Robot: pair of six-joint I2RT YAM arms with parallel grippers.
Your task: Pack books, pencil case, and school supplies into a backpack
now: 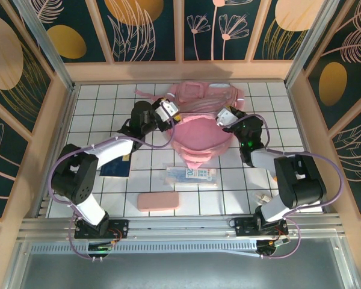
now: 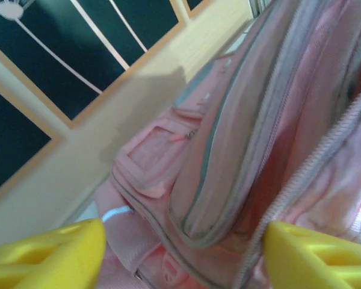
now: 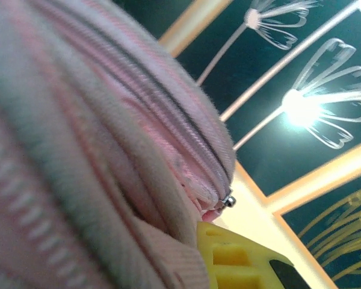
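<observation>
Dark panelled walls (image 1: pixel 144 30) printed with pale flowers and gold discs, framed in light wood, enclose a white tiled table (image 1: pixel 228 198). The backpack (image 1: pixel 201 135) lies at the far middle of the table. It is the biggest thing here, soft and slumped, with its zipped mouth gaping toward the near side. It looks light and floppy, so the cloth will fold and sag wherever it is not held. The stitched zip rim is the firmest place to grip, one side for each arm, to keep the mouth spread.

The left jaws stand at the left edge of that mouth. In the left wrist view, the yellow fingers (image 2: pixel 54 253) are wide apart, with the backpack's (image 2: pixel 240 150) zip rim in the gap between them, not clamped. The right jaws are at the right edge and closed. In the right wrist view, the backpack's (image 3: pixel 108 150) zip seam runs down against one yellow finger (image 3: pixel 228 259), so they seem to be pinching the rim.

The book (image 1: pixel 114 167) lies flat at near left, partly under the left arm. It is thin and stiff, so it is best lifted by one edge. The clear packet (image 1: pixel 191 176) lies just near of the backpack. It is flat and probably slippery. The pencil case (image 1: pixel 158 201) lies nearest of all, well apart from both jaws. It is slim and rounded, and easiest to take across its narrow width.
</observation>
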